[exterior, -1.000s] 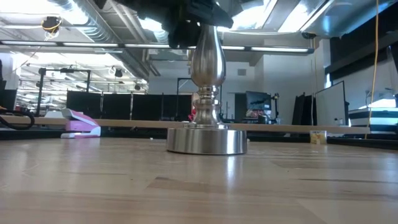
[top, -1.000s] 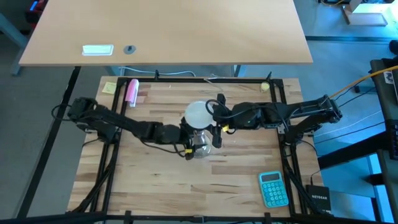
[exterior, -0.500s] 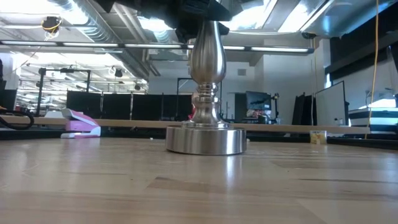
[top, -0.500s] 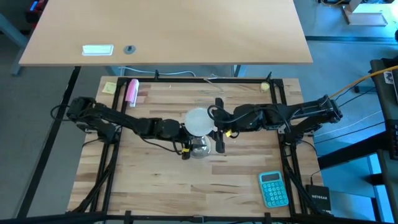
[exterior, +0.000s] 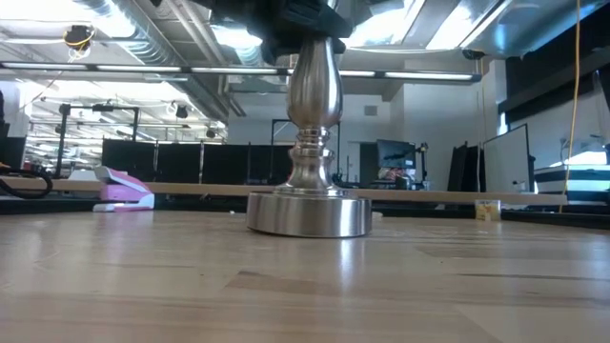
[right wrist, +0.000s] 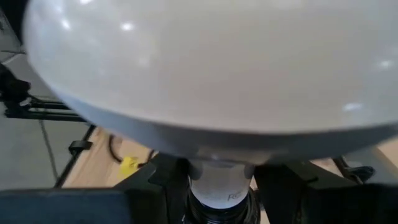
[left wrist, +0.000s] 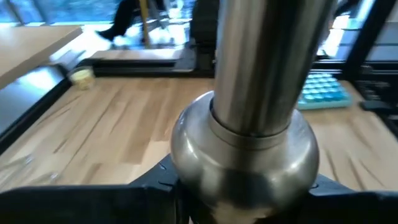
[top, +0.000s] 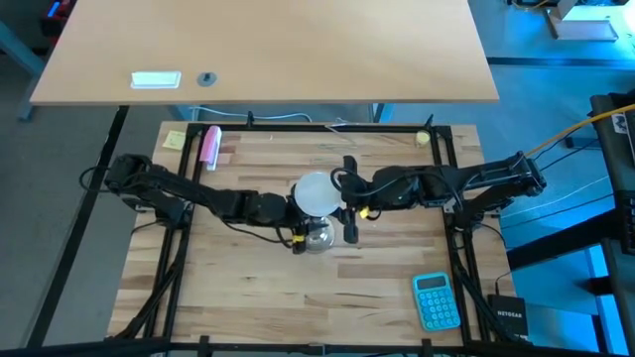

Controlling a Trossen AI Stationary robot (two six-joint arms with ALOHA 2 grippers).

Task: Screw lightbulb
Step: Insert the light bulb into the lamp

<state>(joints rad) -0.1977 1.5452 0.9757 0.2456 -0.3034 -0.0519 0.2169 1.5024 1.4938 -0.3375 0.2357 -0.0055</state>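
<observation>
The white lightbulb (top: 316, 192) stands globe up on top of the silver lamp stand (exterior: 313, 114) at the middle of the table. Its globe fills the right wrist view (right wrist: 211, 68). The stand's round base (exterior: 310, 214) rests on the table. My left gripper (top: 301, 224) reaches in from the table's left and is shut on the stand (left wrist: 249, 143). My right gripper (top: 342, 198) reaches in from the table's right and is shut on the bulb. In the low view both grippers are only dark shapes at the top edge. My left gripper pinches the stand's rounded bulge (left wrist: 242, 168) between its two fingers, one on each side. The fingers come in level from the table's left. The stand is upright with its base on the table. My right gripper pinches the bulb's narrow neck (right wrist: 217, 183) just under the globe, with one finger (right wrist: 155, 183) on each side. The fingers come in level from the table's right. The bulb stands upright, and its neck goes down into the dark socket (right wrist: 219, 213).
A blue calculator (top: 437, 300) lies at the near right. A pink stapler (top: 210, 146) and a yellow note pad (top: 175, 140) lie at the far left, and a small yellow thing (top: 424, 137) at the far right. Black frame rails (top: 448, 188) border the table's sides.
The stand's base has slid a little toward the table's left while staying upright. The bulb's globe has shifted slightly toward the near edge with it. My left gripper has closed on the stand, and my right gripper has kept its hold.
</observation>
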